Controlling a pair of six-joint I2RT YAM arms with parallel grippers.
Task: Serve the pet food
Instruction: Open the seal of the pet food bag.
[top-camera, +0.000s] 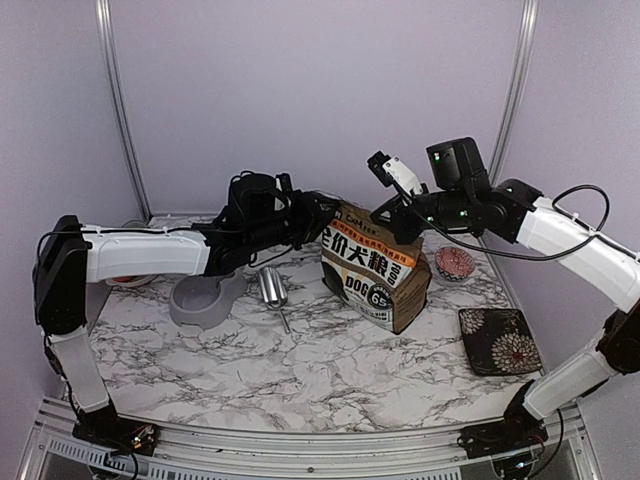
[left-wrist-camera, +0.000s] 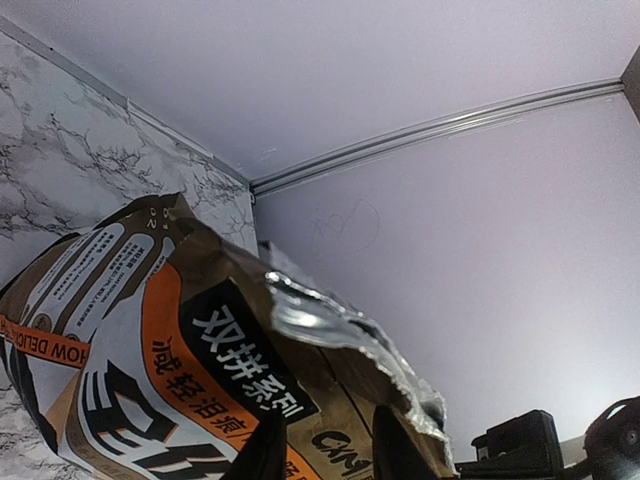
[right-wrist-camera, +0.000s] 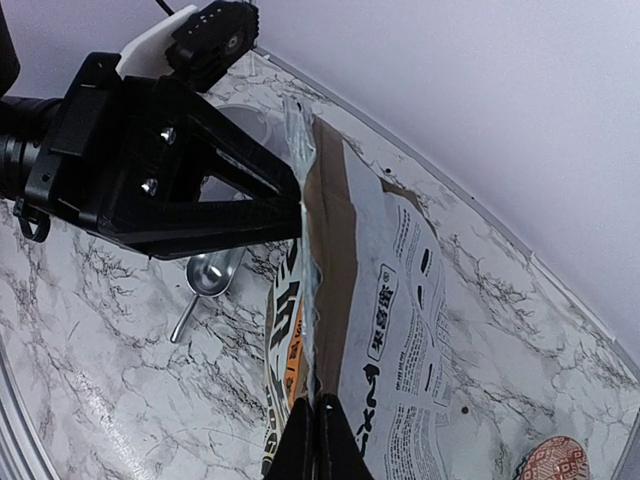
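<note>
pet food isn't showing in any view; you're probably looking for it inside the dog-food bag (top-camera: 375, 275), which is standing upright on the tabletop (top-camera: 300, 370) between your arms. your left fingers (right-wrist-camera: 250, 150) are part open at one side of the bag's torn foil mouth, and your right fingers (right-wrist-camera: 300, 445) are clamping flat on the opposite lip. you're likely dealing with loose dry pellets that will be running, bouncing and scattering, so they're not something to be grasping directly. the bag is looking soft, crinkly and slick, and it will probably be sagging and shifting its weight when tipped. you're better off holding the doubled lip than the smooth panels, and lifting the metal scoop (top-camera: 272, 288), lying beside the grey bowl (top-camera: 200, 300), by its thin handle.
</note>
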